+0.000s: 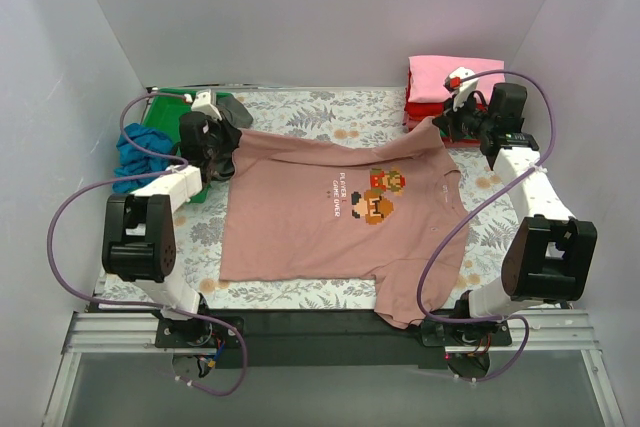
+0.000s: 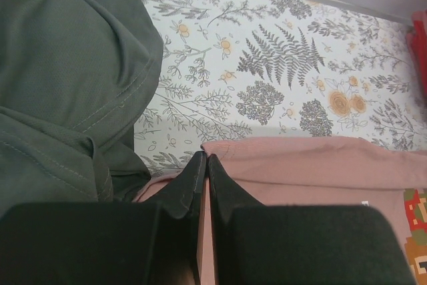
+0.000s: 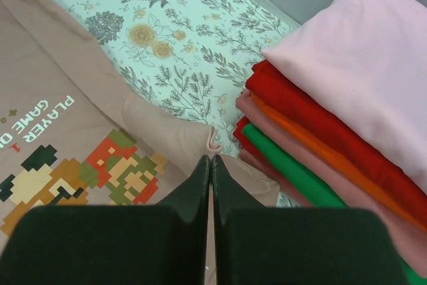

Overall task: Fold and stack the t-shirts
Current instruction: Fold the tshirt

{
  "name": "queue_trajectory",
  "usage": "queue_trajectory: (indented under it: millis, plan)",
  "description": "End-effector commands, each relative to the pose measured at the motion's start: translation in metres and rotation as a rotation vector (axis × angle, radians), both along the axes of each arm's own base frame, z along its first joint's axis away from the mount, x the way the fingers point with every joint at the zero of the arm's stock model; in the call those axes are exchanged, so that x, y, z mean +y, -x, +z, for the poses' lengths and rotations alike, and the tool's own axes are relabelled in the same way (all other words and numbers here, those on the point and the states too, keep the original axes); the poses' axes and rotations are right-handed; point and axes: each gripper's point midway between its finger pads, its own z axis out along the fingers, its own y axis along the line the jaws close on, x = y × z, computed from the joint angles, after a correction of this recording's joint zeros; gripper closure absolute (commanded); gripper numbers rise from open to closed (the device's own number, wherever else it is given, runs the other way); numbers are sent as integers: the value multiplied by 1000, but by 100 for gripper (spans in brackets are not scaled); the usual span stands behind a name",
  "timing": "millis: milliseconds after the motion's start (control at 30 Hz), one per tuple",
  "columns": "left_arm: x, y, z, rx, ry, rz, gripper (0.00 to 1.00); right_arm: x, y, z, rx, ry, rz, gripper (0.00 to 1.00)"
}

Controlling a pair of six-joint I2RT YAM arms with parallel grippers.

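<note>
Dusty-pink t-shirt [image 1: 300, 222] lies spread, pixel graphic [image 1: 380, 195] up; left gripper [image 2: 205, 159] and right gripper [image 3: 211, 158] pinch its far edge, jaws closed. Green tray [image 1: 160, 112] holds blue tee [image 1: 135, 159].

"PLAYER" and cut-off "GAME O…" lettering on the dusty-pink t-shirt [image 3: 47, 65] chest

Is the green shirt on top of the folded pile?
No, a light pink shirt is on top; the green shirt lies lower down.
</note>
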Motion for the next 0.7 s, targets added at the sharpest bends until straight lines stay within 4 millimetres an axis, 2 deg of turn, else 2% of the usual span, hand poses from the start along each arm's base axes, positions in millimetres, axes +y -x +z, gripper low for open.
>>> queue_trajectory:
  millis: [0, 133, 233, 500, 667]
  plan:
    - [9, 5, 38, -123, -33, 10, 100, 2, -5, 38, -100, -22, 11, 99]
    - [16, 14, 36, -133, -40, 27, 100, 1, 0, 38, -104, -21, 9, 99]
    - [20, 16, 35, -136, -41, 40, 100, -1, 3, 35, -101, -19, 3, 99]
    - [24, 17, 33, -129, -41, 50, 100, -12, 4, 44, -112, -39, -17, 99]
    - [22, 25, 26, -114, -40, 39, 100, -9, 15, 33, -95, -43, 5, 99]
